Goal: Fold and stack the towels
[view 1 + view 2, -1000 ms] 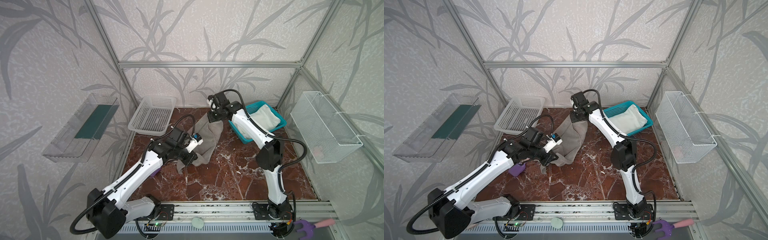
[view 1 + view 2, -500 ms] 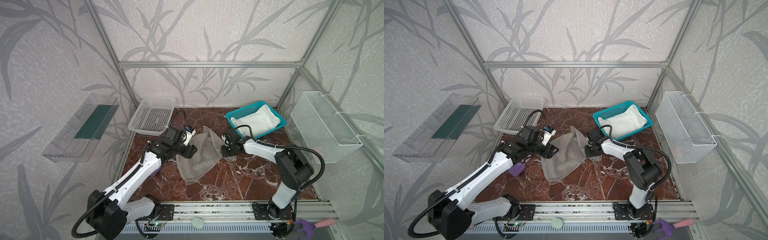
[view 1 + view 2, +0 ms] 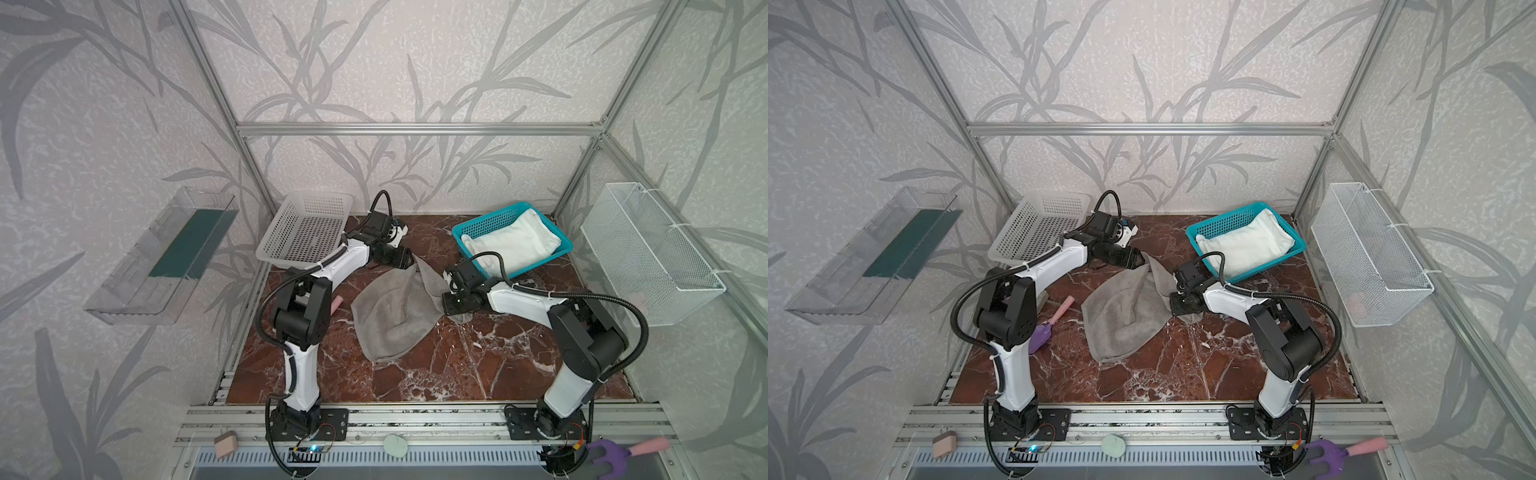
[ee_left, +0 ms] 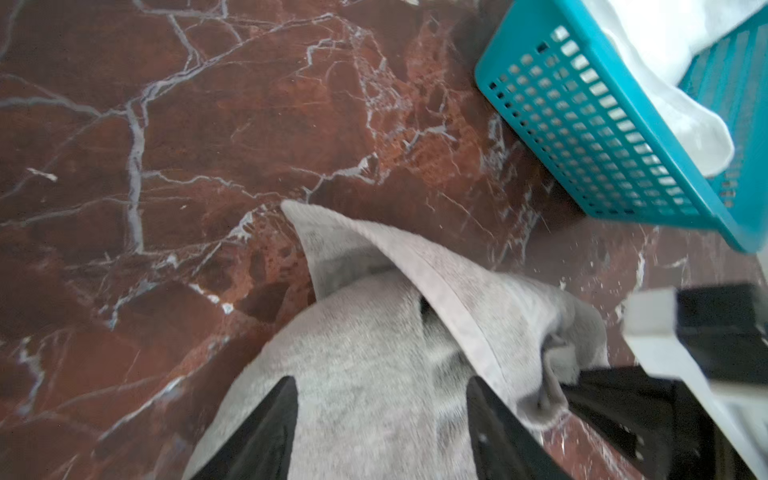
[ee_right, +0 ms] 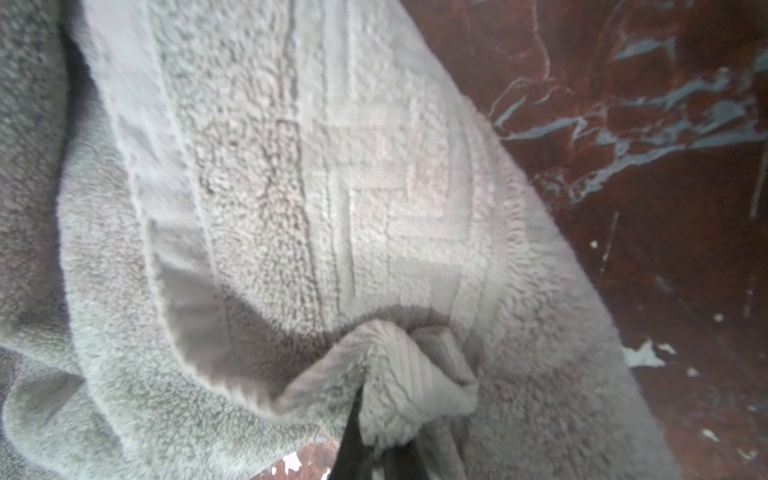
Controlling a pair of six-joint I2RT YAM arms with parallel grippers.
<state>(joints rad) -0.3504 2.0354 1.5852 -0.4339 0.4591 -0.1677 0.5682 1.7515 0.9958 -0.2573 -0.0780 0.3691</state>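
Right wrist alone shows right gripper (image 5: pixel 376 449) pinching grey towel (image 5: pixel 291 187)

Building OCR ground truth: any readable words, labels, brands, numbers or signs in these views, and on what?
None can be read in any view.
Grey towel: a woven angular pattern only, no letters.
White towel and teal basket: plain, no label showing.

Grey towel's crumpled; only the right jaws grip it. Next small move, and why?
Probably close the left gripper on the grey towel beneath it. Its jaws stand open over the cloth, the right gripper pinches a bunched edge, and flattening likely needs both.
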